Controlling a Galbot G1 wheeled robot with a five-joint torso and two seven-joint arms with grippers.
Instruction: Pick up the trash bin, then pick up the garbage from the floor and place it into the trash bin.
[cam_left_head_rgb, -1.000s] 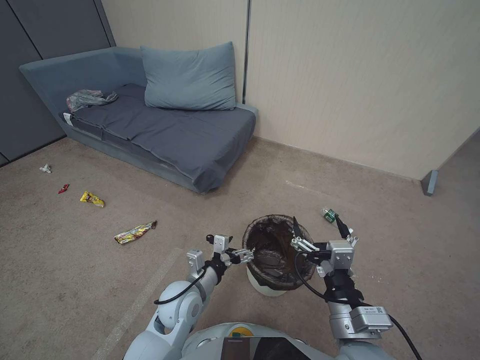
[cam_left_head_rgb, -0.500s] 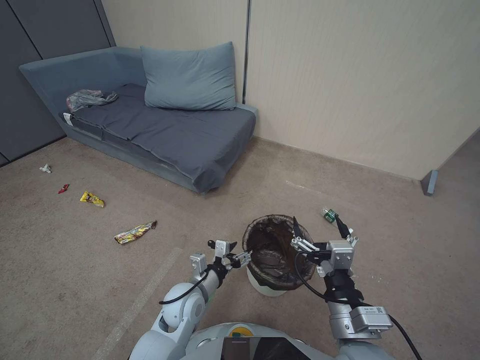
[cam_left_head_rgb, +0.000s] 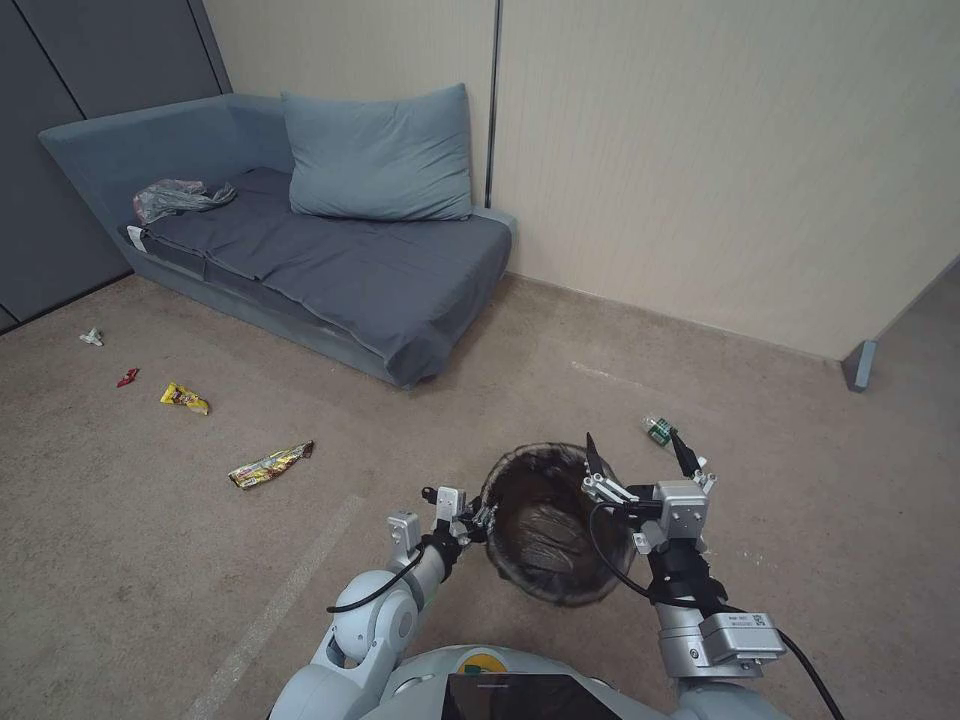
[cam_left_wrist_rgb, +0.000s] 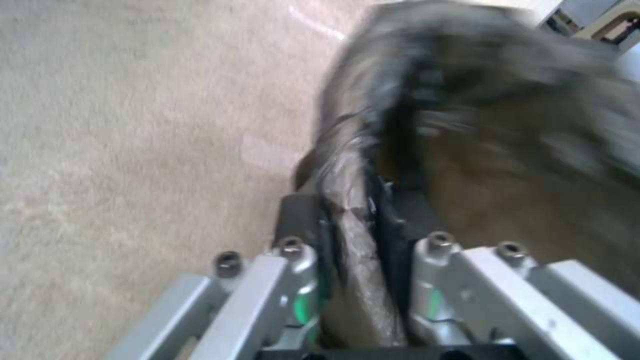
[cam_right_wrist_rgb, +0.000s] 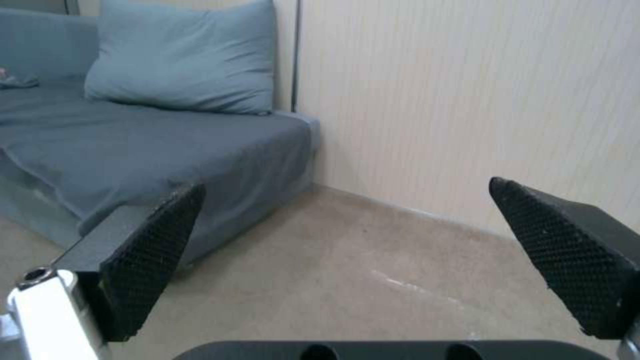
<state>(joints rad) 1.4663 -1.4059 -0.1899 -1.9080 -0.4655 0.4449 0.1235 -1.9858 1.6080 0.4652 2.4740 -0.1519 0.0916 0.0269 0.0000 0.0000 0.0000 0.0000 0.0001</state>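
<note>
Head view: beige carpet floor (cam_left_head_rgb: 620, 330), a grey-blue sofa (cam_left_head_rgb: 330, 250) far left by a cream wall, yellow snack wrappers (cam_left_head_rgb: 270, 465) lying left. The left gripper (cam_left_head_rgb: 478, 518) is closing on the round white bag-lined trash bin (cam_left_head_rgb: 550, 525) — tilted now, its white base hidden. Left wrist view: fingers (cam_left_wrist_rgb: 293, 260) pinch the rim. Right wrist view: the right gripper (cam_right_wrist_rgb: 347, 250) gapes wide, empty.

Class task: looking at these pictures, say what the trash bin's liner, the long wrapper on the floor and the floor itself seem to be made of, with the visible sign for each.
Trash bin liner: thin dark plastic film, wrinkled. Long wrapper: probably glossy printed foil, crumpled. Floor: beige short-pile carpet, matte.
</note>
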